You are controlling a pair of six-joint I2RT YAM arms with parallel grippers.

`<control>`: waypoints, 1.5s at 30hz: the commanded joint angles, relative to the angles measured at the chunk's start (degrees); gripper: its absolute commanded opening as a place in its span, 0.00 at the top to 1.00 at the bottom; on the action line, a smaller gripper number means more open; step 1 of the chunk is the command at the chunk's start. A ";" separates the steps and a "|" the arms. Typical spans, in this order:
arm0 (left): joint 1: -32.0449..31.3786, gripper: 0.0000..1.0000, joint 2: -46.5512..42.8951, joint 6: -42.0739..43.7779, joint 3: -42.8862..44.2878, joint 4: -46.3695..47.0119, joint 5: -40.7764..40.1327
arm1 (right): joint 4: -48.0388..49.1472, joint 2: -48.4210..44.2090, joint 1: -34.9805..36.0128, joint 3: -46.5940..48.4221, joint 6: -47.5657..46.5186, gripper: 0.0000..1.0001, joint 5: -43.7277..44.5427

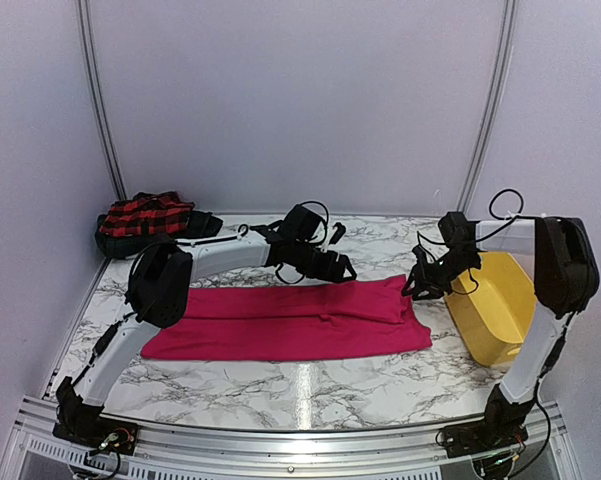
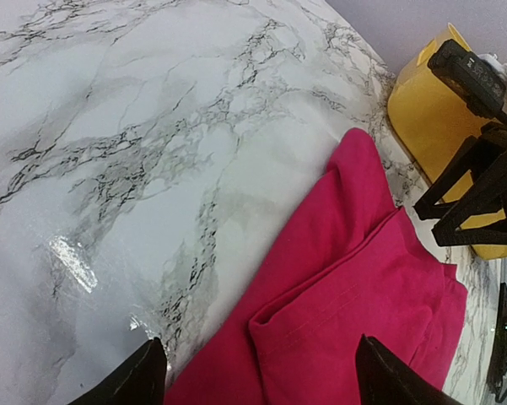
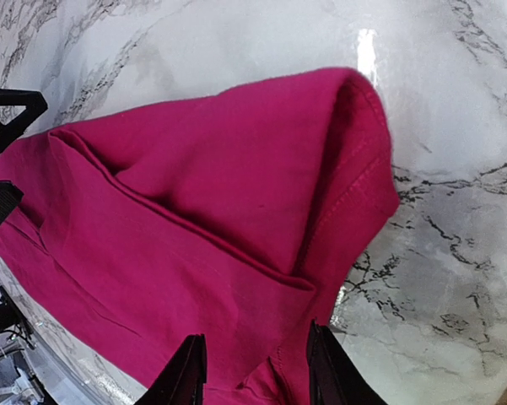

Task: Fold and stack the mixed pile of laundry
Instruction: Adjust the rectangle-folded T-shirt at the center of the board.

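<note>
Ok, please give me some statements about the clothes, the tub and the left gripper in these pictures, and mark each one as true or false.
1. The pink garment lies spread on the marble table. True.
2. The red-and-black checked garment is inside the yellow tub. False: it sits at the far left corner of the table, on top of a dark garment.
3. The left gripper is open and holds nothing. True.
4. The yellow tub stands at the left side of the table. False: it stands at the right side, beside the right arm.
</note>
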 commanded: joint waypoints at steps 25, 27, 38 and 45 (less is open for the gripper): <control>-0.76 0.64 2.29 -5.09 4.93 7.38 4.09 | 2.43 -1.17 -0.16 2.39 0.44 1.00 -4.13; -0.27 0.57 0.71 -4.96 3.85 7.61 3.03 | 1.92 -2.97 0.02 2.04 -0.31 1.00 -5.21; 1.60 0.01 -16.01 2.21 -13.57 9.60 -4.88 | -0.03 -9.14 7.21 -5.83 -6.07 1.00 -11.13; 1.76 0.01 -24.46 3.68 -24.54 12.70 -9.01 | -0.84 -11.80 9.19 -11.78 -4.25 0.98 -1.11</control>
